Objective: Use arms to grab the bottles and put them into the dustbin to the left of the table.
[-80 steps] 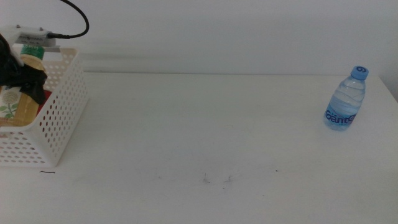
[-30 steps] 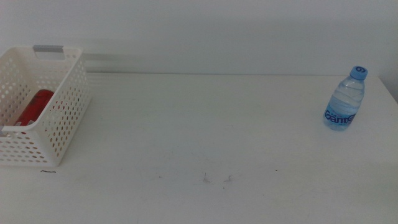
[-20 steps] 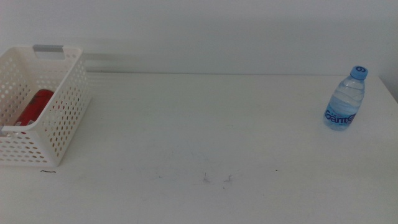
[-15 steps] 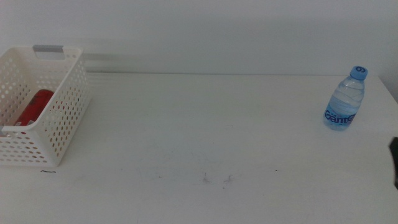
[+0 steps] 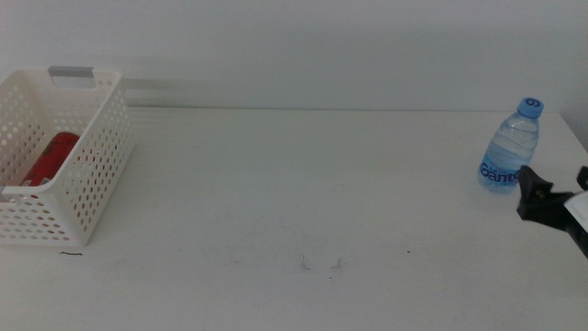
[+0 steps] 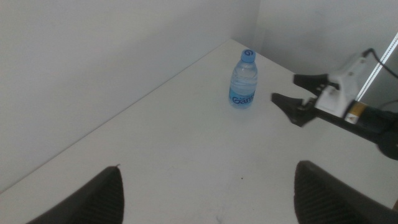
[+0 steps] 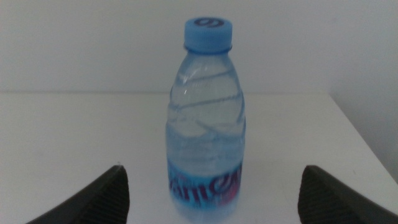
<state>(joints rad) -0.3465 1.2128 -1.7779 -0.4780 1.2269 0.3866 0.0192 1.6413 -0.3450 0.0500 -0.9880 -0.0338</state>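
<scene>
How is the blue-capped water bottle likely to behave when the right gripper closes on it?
The water bottle stands upright and narrow, so an off-centre nudge could tip it, after which it would probably roll. Its thin, ribbed clear wall will likely flex under the right gripper, whose jaws are open. It looks only partly full, so moderately heavy for its size.

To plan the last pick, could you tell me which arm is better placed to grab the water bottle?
The right. The right gripper is beside the upright water bottle with jaws open, the bottle centred in its wrist view. The left gripper, also open, is far back.
</scene>
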